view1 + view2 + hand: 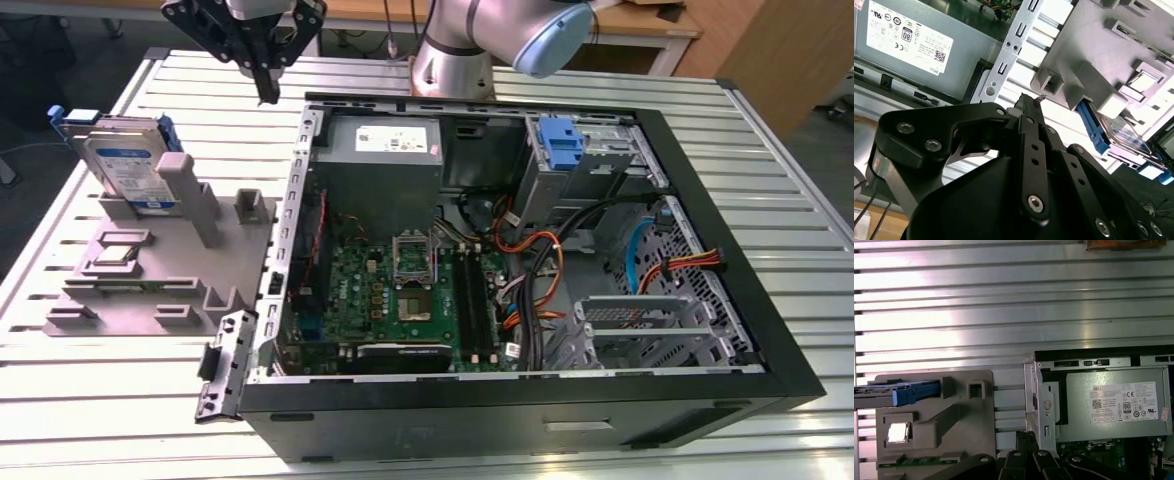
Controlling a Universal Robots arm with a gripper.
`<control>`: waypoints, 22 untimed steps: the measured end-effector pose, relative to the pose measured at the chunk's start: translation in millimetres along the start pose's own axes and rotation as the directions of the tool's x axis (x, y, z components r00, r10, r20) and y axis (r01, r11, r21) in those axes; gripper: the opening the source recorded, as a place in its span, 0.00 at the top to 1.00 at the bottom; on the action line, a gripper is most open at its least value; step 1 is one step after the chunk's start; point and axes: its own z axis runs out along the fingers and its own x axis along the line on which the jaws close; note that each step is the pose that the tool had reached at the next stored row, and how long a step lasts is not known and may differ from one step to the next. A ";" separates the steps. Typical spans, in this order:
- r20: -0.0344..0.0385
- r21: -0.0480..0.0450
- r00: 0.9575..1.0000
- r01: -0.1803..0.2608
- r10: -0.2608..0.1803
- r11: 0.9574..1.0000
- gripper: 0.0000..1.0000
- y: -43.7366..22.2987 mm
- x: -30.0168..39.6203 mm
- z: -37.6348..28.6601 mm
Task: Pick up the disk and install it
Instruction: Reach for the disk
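The disk (130,165), blue-framed and with its label facing the exterior camera, stands on edge in a slot at the far end of the grey fixture plate (167,268). That puts it on the exterior view's left, outside the open computer case (534,410). In the first wrist view I see it edge-on, seated in the same slot. Nothing touches it.

My gripper (271,92) hangs above the slatted table (787,180), farther back than the disk and to its right in the exterior view, roughly over the gap between the fixture and the case's left wall. Its fingers are pressed together to a point and grip nothing. The second wrist view agrees, with the tips meeting and no gap between them.

I judge the job barely begun. The disk is not yet grasped, so both the pick and the installation are left.

A tall grey post (187,195) stands just in front of the disk on the fixture, and a small chip (118,252) lies nearer the camera. Inside the case, the power supply (380,145) fills the far left corner and the motherboard (400,290) lies below it. Another blue caddy (561,150) sits in a far bay, and a bare metal cage (641,318) stands at the near right.

In my judgement, the obstacles are the post crowding the disk, the case wall between the fixture and the interior, and the orange cables (541,270) strung near the bays.
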 end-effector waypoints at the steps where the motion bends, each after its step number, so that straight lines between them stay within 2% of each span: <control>1: 0.000 0.000 1.000 0.000 0.000 1.000 0.90 0.0 0.3 0.0; 10: 0.000 0.000 1.000 0.000 0.000 1.000 0.90 0.4 6.8 -0.1; 22: 0.000 0.000 1.000 0.000 0.000 1.000 0.90 8.1 12.6 0.1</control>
